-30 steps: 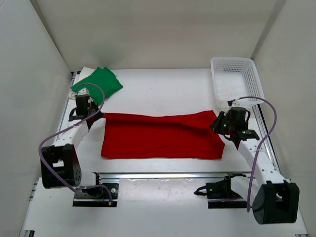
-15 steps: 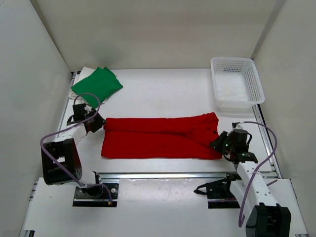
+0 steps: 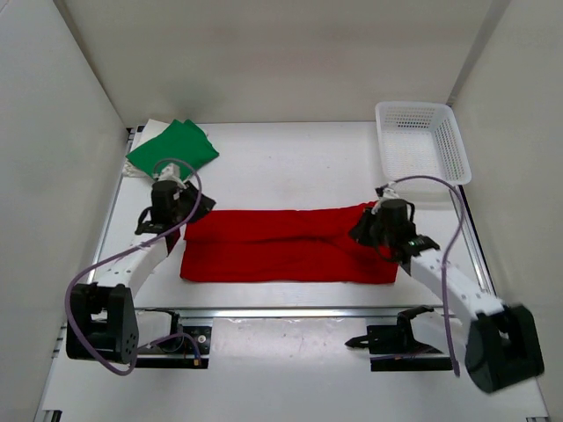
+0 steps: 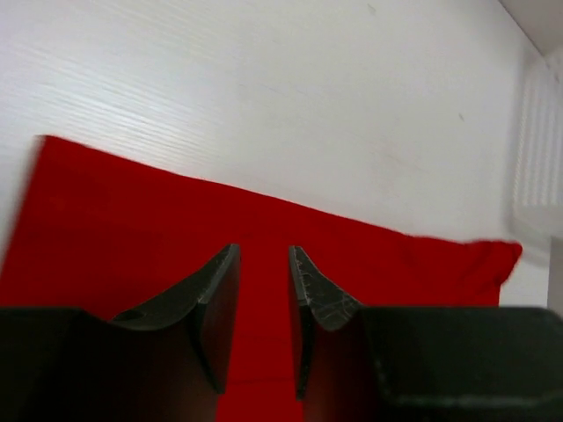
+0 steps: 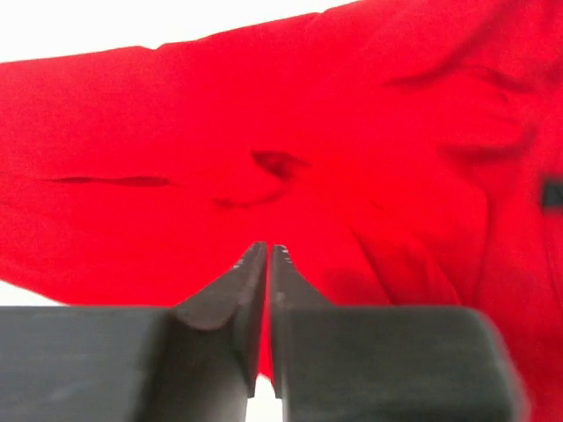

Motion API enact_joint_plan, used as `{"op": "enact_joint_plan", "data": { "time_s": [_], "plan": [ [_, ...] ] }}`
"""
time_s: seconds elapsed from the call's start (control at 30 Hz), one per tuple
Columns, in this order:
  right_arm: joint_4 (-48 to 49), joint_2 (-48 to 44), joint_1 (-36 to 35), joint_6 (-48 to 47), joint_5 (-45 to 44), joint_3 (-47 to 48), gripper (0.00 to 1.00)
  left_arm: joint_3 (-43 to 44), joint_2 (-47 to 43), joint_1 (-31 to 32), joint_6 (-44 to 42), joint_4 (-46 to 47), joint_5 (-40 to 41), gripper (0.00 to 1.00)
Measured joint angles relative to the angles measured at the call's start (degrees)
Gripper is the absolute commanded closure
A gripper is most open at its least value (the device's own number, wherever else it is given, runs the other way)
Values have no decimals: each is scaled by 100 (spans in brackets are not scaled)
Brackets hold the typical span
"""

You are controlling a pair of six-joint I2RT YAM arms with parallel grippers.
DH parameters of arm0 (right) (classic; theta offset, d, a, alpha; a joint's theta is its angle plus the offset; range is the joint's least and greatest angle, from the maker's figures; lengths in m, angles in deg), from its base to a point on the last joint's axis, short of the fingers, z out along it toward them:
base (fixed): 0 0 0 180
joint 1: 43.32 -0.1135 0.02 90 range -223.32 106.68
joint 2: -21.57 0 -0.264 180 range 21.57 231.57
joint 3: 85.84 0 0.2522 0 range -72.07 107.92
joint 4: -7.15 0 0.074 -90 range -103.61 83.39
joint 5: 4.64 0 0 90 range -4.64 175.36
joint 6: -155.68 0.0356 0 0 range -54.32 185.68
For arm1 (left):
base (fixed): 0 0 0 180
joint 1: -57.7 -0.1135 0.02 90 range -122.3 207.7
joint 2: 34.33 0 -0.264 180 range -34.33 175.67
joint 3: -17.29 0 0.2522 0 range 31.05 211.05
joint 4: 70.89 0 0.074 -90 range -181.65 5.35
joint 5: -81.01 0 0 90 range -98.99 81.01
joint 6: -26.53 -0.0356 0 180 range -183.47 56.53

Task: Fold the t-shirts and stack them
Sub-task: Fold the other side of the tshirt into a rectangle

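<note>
Red shirt [image 3: 286, 246] lies folded long across the middle of the surface [image 3: 290, 167]. My left tool [image 4: 262, 255] is over its left end, fingers a bit apart. Right tool [image 5: 267, 250] is over the right end, fingers closed. Green shirt [image 3: 173, 147] sits in the far left corner.

arms [image 3: 132, 258]: white links, black joints | cables [image 3: 422, 178]: lilac loops

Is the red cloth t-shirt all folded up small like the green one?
Not yet. The red cloth t-shirt lies in a long flat band across the table, far wider than the compact folded green t-shirt.
</note>
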State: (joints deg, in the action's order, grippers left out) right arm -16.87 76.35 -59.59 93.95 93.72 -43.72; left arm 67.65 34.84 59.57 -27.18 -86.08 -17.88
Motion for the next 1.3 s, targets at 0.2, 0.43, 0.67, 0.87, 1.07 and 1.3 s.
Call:
{"op": "enact_joint_plan", "data": {
  "time_s": [0.2, 0.43, 0.67, 0.87, 1.07, 1.3],
  "plan": [
    [584, 1786, -90, -374, 188, 717, 53, -420, 103, 931, 125, 568, 52, 63],
    [973, 2640, -81, -693, 501, 1187, 54, -1012, 76, 1165, 273, 820, 57, 64],
    [973, 2983, -173, -796, 804, 1213, 100, -1014, 72, 1292, 271, 1093, 72, 65],
    [750, 2426, -518, -678, 649, 901, 100, -1043, 74, 1316, 280, 1204, 68, 65],
    [400, 1429, -984, -229, 409, 474, 97, -1054, 74, 1346, 352, 1307, 52, 64],
    [516, 1320, -1626, 492, 518, -107, 63, -1051, 74, 1381, 442, 1362, 13, 64]
  ]
}}
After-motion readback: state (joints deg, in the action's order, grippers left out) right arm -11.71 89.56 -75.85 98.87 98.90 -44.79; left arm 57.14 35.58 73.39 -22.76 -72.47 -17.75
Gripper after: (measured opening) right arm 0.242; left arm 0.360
